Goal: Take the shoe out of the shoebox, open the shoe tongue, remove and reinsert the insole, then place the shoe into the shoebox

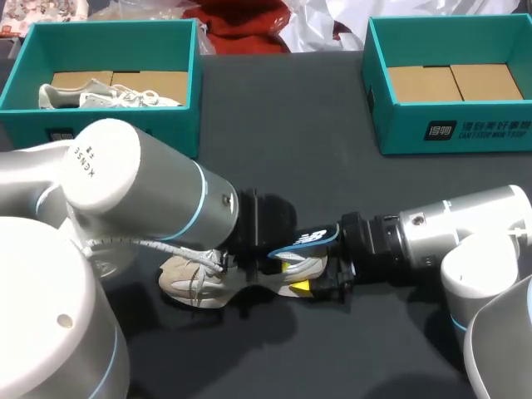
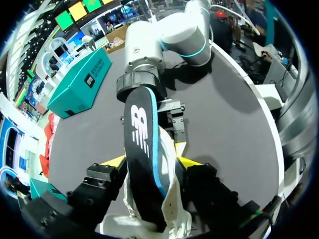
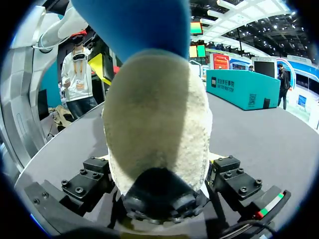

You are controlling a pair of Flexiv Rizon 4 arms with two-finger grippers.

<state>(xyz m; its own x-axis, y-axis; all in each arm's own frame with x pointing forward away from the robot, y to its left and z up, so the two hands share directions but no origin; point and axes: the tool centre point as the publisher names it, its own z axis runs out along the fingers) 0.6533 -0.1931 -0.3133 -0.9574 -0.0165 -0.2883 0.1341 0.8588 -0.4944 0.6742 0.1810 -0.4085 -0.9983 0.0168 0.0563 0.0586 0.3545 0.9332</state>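
While the left jaws are closing on the insole, the hold of the right jaws cannot be told; the insole (image 2: 142,149) is seen partly out, the shoe laid on the surface (image 1: 274,125); reseating and return to the shoebox (image 1: 453,129) are judged outstanding.

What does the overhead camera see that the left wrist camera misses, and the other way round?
Only the head view: the second shoe, lying in the left shoebox, and the left arm itself. Only the left wrist view: the hall beyond the table. Both: the left hand, the black insole sticking out of that shoe, the right arm and the right shoebox.
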